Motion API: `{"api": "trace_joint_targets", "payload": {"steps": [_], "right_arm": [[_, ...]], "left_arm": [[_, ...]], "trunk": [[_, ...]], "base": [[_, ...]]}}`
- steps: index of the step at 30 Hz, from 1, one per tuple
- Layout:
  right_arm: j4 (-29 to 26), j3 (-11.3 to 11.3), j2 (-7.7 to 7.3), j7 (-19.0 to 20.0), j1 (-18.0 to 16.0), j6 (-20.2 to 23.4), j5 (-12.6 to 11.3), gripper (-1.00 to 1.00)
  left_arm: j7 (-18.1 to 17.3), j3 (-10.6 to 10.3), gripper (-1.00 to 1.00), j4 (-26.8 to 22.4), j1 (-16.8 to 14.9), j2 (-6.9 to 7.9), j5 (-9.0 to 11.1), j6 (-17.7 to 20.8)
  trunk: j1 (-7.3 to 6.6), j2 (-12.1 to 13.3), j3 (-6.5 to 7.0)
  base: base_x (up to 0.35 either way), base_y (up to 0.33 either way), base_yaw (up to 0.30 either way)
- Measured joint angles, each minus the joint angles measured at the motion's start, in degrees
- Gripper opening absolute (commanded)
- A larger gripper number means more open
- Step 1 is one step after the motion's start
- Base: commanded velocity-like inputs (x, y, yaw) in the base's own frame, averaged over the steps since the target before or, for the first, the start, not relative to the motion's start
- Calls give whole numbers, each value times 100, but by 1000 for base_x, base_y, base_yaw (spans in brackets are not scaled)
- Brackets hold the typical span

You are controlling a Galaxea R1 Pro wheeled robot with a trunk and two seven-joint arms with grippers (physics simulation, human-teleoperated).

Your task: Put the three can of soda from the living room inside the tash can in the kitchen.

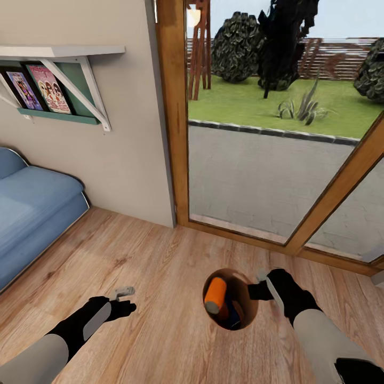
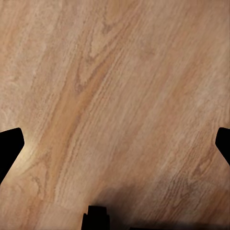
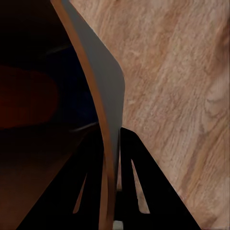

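The copper-brown tash can (image 1: 238,277) hangs just above the wood floor, low in the head view right of centre. My right gripper (image 1: 261,288) is shut on its rim, one finger inside and one outside. In the right wrist view the rim wall (image 3: 101,81) runs between the fingers (image 3: 143,184). One orange can of soda (image 1: 215,295) lies tilted inside the bin, with a dark blue shape under it. My left gripper (image 1: 125,300) is open and holds nothing over bare floor (image 2: 115,96); its fingertips (image 2: 9,148) stand far apart.
A blue sofa (image 1: 26,213) fills the left side. Wood-framed glass doors (image 1: 266,133) stand ahead, with a garden beyond. A wall shelf with magazines (image 1: 53,80) hangs above the sofa. Wood floor (image 1: 160,256) stretches between sofa and doors.
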Motion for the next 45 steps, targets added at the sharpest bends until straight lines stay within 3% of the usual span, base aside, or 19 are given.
{"api": "trace_joint_targets", "payload": {"steps": [2, 6, 9, 15, 19, 45], "right_arm": [[62, -146, -66, 139, -3, -35, 67, -100], [153, -386, -159, 311, -8, -25, -127, -100], [190, -455, -252, 385, -10, -48, 2, -100], [224, -484, -302, 392, -4, -41, -88, -100], [332, -480, -307, 375, -1, -77, 37, -100], [418, -425, -307, 349, -1, -115, 29, -100]], "left_arm": [[-3, 0, 100, 1, 0, 1, 0, -7], [-3, -2, 100, 2, -1, -4, 0, -18], [-1, -1, 100, 1, 0, -10, 0, -29], [-1, 4, 100, 2, -1, -15, 0, -86], [0, 7, 100, 2, -1, -15, 1, -104], [-9, 4, 100, -59, -1, -7, 9, -111]], "trunk": [[0, 0, 0], [0, 0, 1], [0, 0, 1], [0, 0, 1], [0, 0, 0], [0, 0, 1]], "base": [[0, 0, 0], [0, 0, 0], [0, 0, 0], [0, 0, 0], [0, 0, 0], [0, 0, 0]]}}
